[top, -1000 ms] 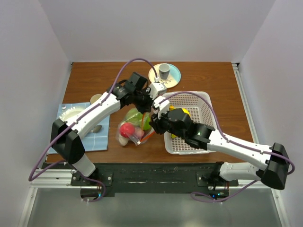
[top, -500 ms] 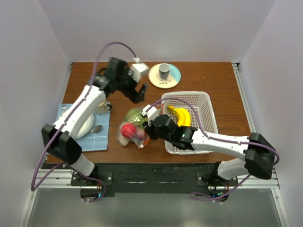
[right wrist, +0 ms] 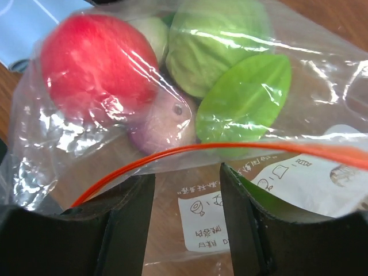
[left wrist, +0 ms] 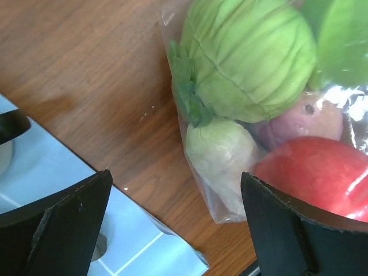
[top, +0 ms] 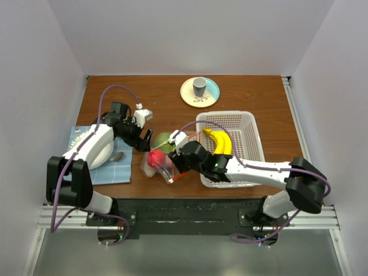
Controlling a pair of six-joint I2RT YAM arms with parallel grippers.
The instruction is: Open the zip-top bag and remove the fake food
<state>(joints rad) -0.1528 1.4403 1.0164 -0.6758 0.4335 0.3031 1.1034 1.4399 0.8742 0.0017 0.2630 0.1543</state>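
Bag flat on table, just left of basket, between both claws. Inside: red fruit, green pieces, purple piece, cream piece. Banana in basket. Orange zip strip at right-claw end. White label on film: small print, unreadable. Left claw spread wide by bag's far end, holding nothing. Right claw parted, film lying between fingers.
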